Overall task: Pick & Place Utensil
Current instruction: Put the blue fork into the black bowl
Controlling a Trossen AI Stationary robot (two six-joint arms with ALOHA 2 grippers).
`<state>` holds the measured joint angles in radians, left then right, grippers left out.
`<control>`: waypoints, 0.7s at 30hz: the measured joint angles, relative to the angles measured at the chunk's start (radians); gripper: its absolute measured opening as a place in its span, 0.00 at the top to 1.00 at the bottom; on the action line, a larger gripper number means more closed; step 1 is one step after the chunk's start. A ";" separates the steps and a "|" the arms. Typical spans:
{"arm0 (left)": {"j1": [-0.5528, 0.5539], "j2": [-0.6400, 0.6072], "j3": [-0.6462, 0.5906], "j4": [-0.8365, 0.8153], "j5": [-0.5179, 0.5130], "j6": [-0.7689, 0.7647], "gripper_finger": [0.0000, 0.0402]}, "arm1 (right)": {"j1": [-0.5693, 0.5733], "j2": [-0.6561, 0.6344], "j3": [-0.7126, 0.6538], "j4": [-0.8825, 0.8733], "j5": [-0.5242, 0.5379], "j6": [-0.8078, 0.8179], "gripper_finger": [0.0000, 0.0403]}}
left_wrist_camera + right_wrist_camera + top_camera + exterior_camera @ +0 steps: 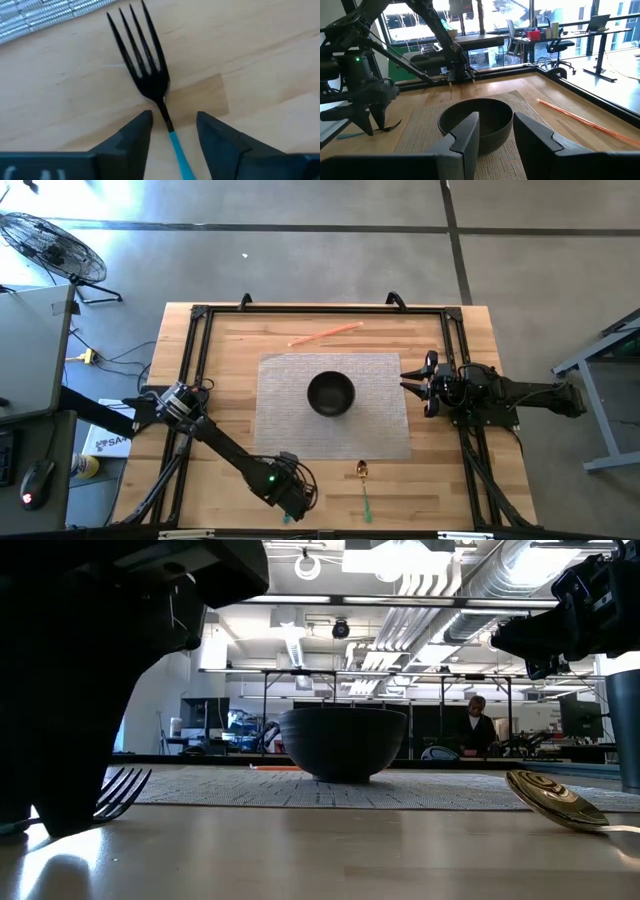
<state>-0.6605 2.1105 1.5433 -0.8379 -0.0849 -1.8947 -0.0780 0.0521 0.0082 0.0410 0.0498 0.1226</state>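
From above, the left gripper (293, 502) sits low at the near edge of the desk (228, 345), just off the near-left corner of the woven mat (290, 430). The fork (288, 518) is almost wholly hidden beneath it there. A gold spoon (363, 483) with a green handle lies just beside it, towards the right arm's side, its long axis running from the mat to the desk's near edge. The dark bowl (330, 393) stands at the mat's centre, well apart from both utensils. The right gripper (418, 385) waits at the mat's right edge, much farther from the fork than the left one.

At desk height, the fork's tines (120, 790) show beside the left arm's dark bulk and the spoon's bowl (548, 800) lies at the far right, with the bowl (343, 745) between and beyond.

In the left wrist view, the fork (141, 60) lies flat on bare wood, tines pointing away towards the mat corner. Its blue handle (178, 152) runs back between the left fingers (137, 132), which are released, one on each side, not yet pinching. A straight closing would likely catch the neck.

The right wrist view shows its own fingers (467, 132) spread apart, grasping nothing, facing the bowl (476, 122). An orange stick (580, 120) lies on the wood beyond the mat, leaving the route to the bowl free.
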 joint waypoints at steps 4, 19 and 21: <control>0.000 0.000 -0.005 -0.014 0.009 0.028 0.72 | 0.000 0.000 0.000 0.000 0.000 0.000 0.72; -0.001 0.002 -0.006 -0.058 0.009 0.098 0.95 | 0.000 0.000 0.000 0.000 0.000 0.000 0.72; -0.001 0.002 -0.006 -0.056 0.010 0.114 0.96 | 0.000 0.000 0.000 0.000 0.000 0.000 0.72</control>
<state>-0.6613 2.1128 1.5368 -0.8937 -0.0753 -1.7811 -0.0780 0.0521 0.0082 0.0410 0.0498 0.1228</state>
